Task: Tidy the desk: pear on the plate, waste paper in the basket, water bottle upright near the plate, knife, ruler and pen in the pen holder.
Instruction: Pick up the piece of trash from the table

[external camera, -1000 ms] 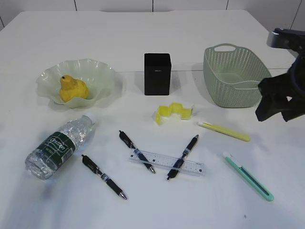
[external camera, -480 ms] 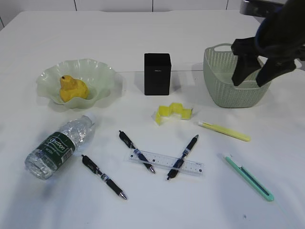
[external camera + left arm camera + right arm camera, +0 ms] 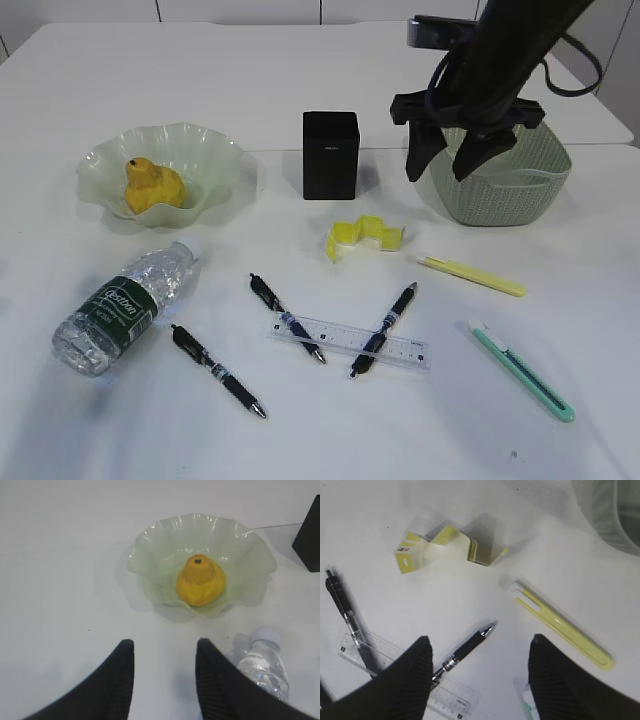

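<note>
Your right hand (image 3: 446, 165), at right edge a second ago, now hangs upper right over basket (image 3: 540, 190), jaws spread, empty. Waste paper (image 3: 362, 236) untouched mid-frame on tabletop (image 3: 300, 60): likely next pick.

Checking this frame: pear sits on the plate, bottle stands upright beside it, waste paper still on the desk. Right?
Not quite. The water bottle lies on its side, as the exterior view shows. The pear is on the plate, and the waste paper still lies on the desk.

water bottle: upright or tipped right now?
Tipped. The water bottle lies on its side on the desk, in front of the plate, label facing up and its narrow neck end pointing toward the plate.
</note>
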Robot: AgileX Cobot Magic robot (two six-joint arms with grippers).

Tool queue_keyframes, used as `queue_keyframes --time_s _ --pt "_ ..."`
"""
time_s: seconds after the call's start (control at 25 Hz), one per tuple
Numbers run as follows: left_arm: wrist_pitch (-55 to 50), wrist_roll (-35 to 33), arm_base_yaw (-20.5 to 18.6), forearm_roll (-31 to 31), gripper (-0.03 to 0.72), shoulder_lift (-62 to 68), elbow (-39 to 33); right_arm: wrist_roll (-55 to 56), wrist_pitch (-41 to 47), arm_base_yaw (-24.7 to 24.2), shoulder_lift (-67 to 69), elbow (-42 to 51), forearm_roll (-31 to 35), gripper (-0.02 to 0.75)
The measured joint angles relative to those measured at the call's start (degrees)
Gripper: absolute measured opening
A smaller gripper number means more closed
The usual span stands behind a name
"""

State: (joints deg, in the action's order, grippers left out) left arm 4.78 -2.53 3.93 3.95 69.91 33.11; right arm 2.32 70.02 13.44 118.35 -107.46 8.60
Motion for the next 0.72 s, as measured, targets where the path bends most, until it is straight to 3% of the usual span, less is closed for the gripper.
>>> queue_keyframes --time_s 0.72 --pt "-0.7 0.0 0.0 0.0 0.286 0.0 0.0 1.1 0.5 3.1 12.6 -11.8 -0.3 0.450"
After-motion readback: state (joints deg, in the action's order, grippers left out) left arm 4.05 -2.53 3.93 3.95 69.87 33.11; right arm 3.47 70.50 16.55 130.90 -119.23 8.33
